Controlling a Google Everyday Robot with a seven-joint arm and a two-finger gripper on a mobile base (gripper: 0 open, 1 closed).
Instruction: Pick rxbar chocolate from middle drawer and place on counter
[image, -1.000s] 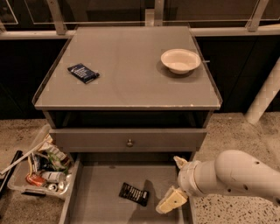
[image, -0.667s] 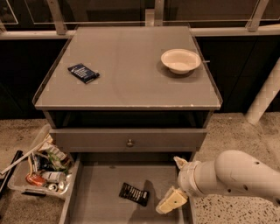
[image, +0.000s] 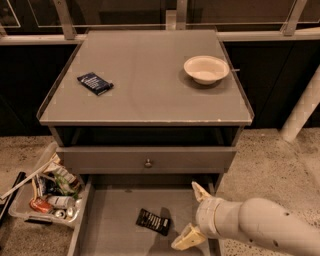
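Note:
The rxbar chocolate, a flat black wrapper with white lettering, lies on the grey floor of the open middle drawer, near its centre. My gripper hangs over the drawer's right side, just right of the bar and not touching it. Its cream fingers stand apart, open, with nothing between them. The counter is the broad grey cabinet top above.
On the counter lie a dark blue packet at the left and a white bowl at the right. A closed drawer front with a round knob sits above the open drawer. A clear bin of clutter stands on the floor at left.

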